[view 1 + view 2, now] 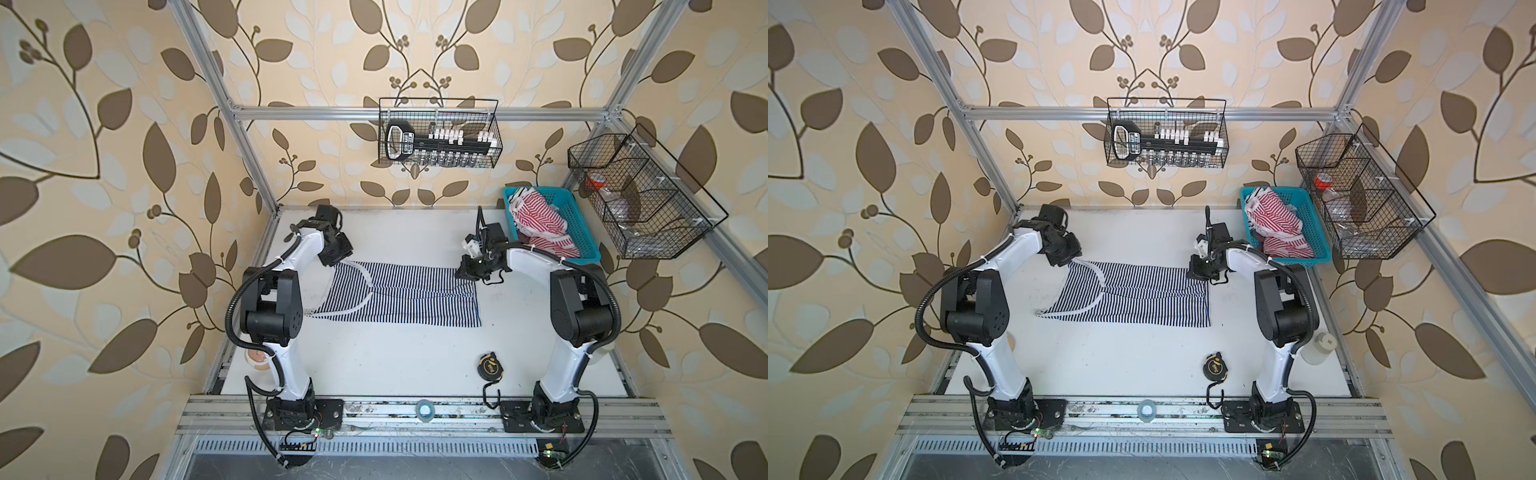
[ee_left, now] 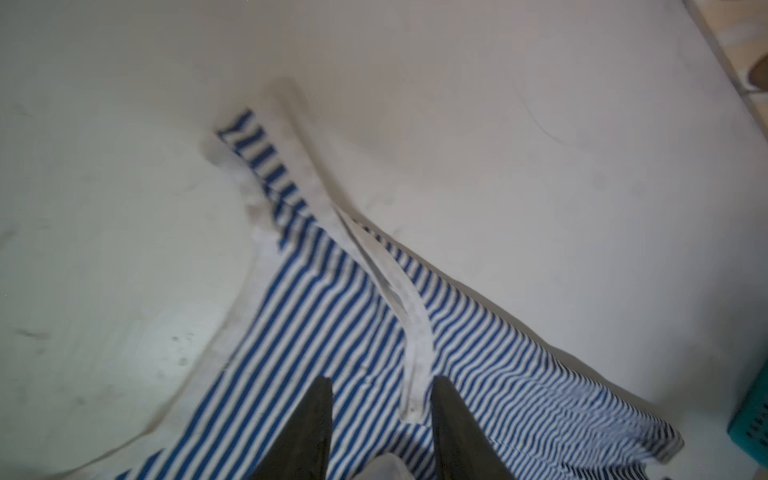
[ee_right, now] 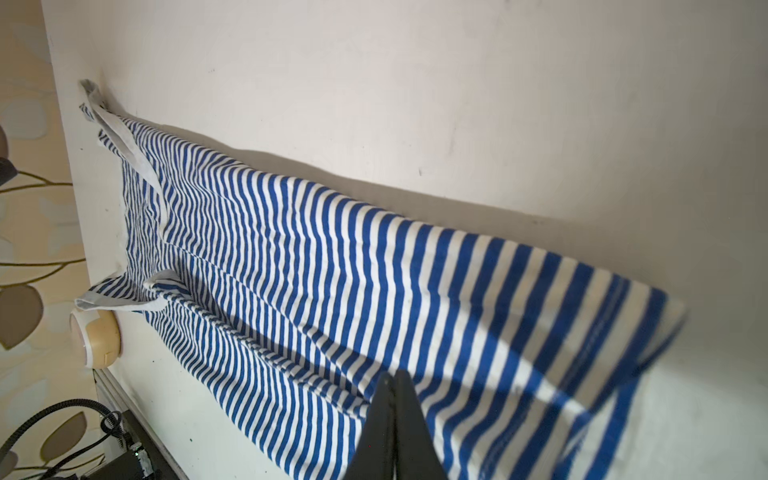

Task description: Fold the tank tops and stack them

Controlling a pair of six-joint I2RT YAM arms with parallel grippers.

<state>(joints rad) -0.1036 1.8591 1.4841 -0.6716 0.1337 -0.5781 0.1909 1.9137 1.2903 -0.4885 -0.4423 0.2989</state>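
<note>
The navy-and-white tank top [image 1: 399, 297] is soft, matt knit cloth with smooth white trim. The table [image 1: 374, 365] under it is a smooth, matt white surface with grey scuffs. At its far right corner, the red-and-white tank top [image 1: 540, 216] is the same cloth, in a teal perforated plastic basket [image 1: 579, 224]

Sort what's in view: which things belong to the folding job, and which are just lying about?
Job:
navy-and-white tank top, spread on the table
red-and-white tank top, in the teal basket

Lying about:
tape measure
tape roll
white bottle
round beige case
back wire basket
side wire basket
</note>
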